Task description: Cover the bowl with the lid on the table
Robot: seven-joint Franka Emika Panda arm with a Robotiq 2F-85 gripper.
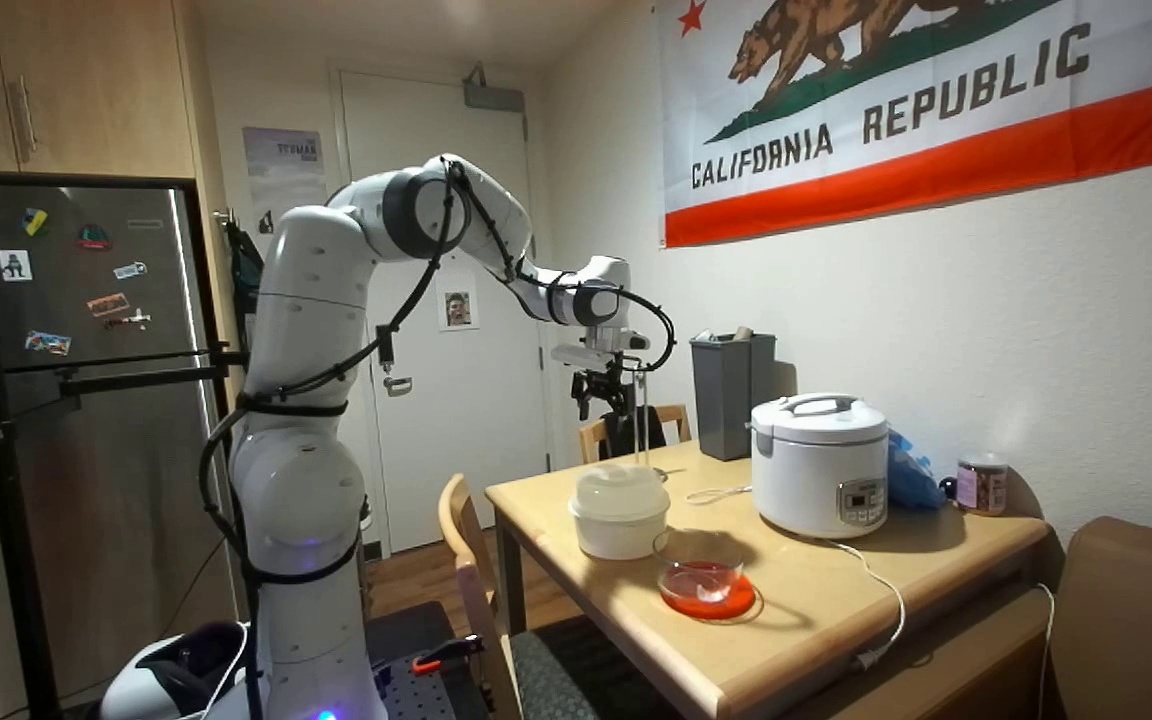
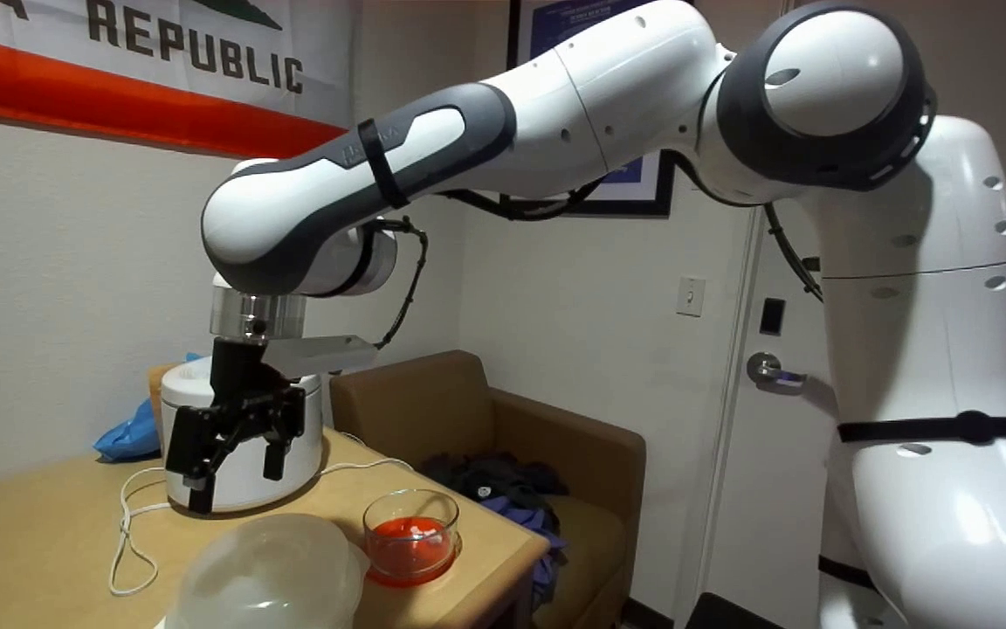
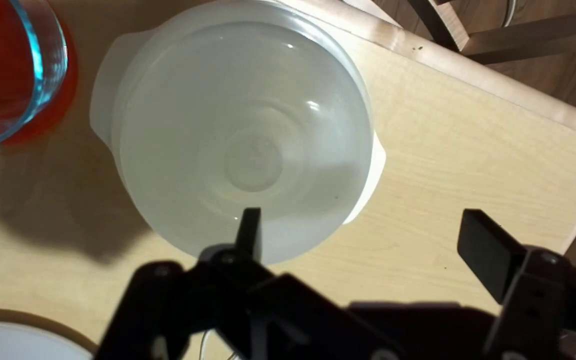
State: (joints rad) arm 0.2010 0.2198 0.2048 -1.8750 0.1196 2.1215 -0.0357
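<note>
Sitting over the off-white bowl (image 1: 619, 538), the translucent dome lid (image 3: 248, 150) appears to cover it, so you can judge the task all but done; whether the rim is seated all the way round, you cannot tell. Bowl and lid stand together near the edge of the wood-grain table (image 1: 836, 600), with the white rice cooker (image 1: 821, 470) farther across and the clear glass bowl (image 2: 411, 533) near one of the tab handles (image 3: 108, 90). Your Robotiq gripper (image 3: 363, 237) hangs above, fingers spread apart, nothing between them.

Expect the lid to be light and slightly springy, probably thin plastic; its glossy, curved crown is likely to slip under your pads. You see no knob, only a faint round ring at the centre that looks too flush to pinch. The dome seems wider than your finger gap, so don't try to span it. If it needs reseating, nip the rim edge lightly, or press softly on the crown. The bowl looks stiffer but may skid; steady it by a tab handle. Go gently toward the glass, likely the most breakable thing nearby.
</note>
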